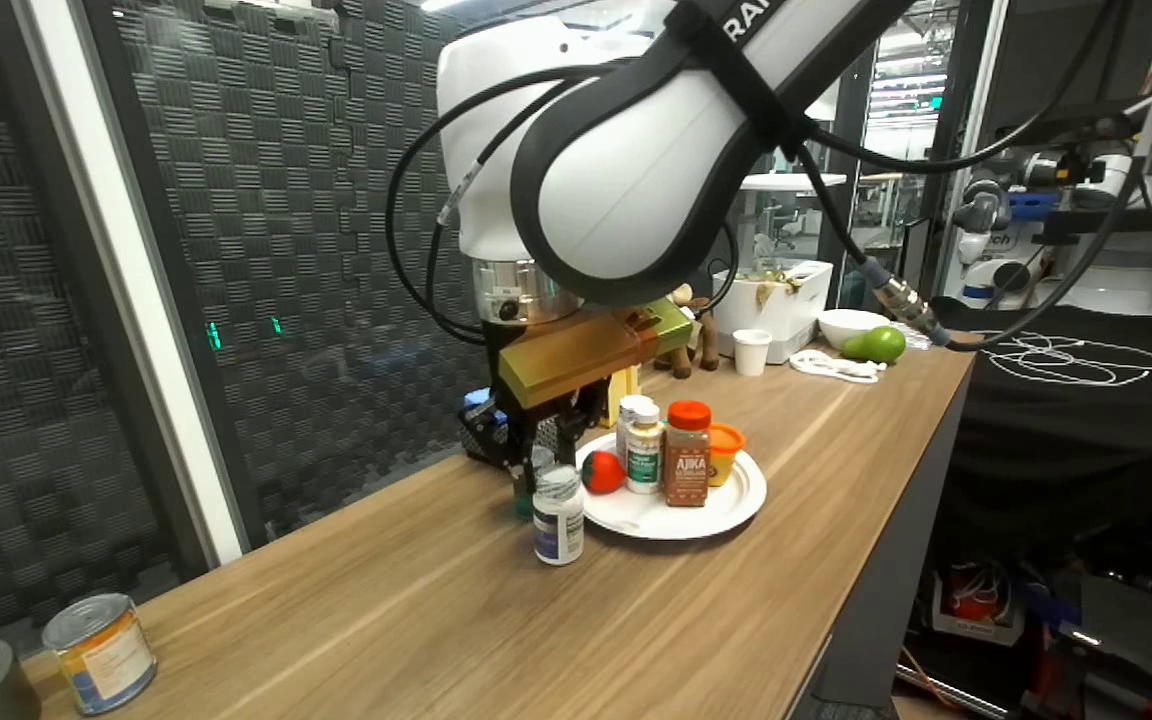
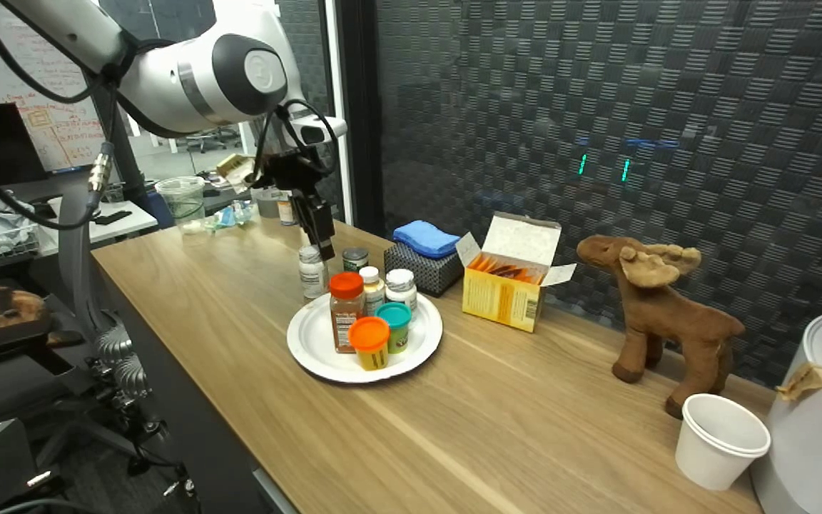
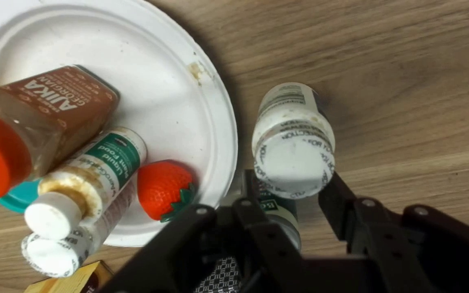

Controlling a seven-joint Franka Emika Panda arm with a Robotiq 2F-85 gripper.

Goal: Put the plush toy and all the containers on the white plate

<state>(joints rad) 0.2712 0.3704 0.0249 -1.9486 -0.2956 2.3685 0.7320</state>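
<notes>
Okay, your white-and-black robot arm (image 1: 626, 190) slopes in from above, wrist bent so the black two-fingered hand (image 3: 291, 183) points down over the wood-topped desk (image 1: 386, 590), just outside the rim of the round white plate (image 3: 149, 93). Your fingers (image 3: 344, 213) stand part-way apart, with the white plastic bottle with a white cap (image 3: 291, 158) upright at their tips; whether they pinch that cap, you cannot tell from any view.

Now the lettering! On the plate you read AJIKA and GEORGIAN on the rectangular brown jar with a red lid (image 3: 63, 106), and Liquid Plant Food on the slim white bottle with a green label (image 3: 116, 160) beside it. Around the cap at your fingertips, FOR YO shows; on your arm, just RA.

Trickier stuff: the small dark-green container with a grey lid (image 2: 355, 260), off the plate too, is mostly covered by bottle and hand in the wrist view. You also have a tub with an orange lid (image 2: 369, 346), a tub with a teal lid (image 2: 395, 332) and a second white-capped bottle (image 2: 402, 285) on the plate, partly hiding one another. And your brown plush moose (image 2: 668, 321) stands on the desk, well apart from the plate, near stacked white cups (image 2: 714, 442); in an exterior view a gold block (image 1: 586, 355) at your wrist covers part of it.
</notes>
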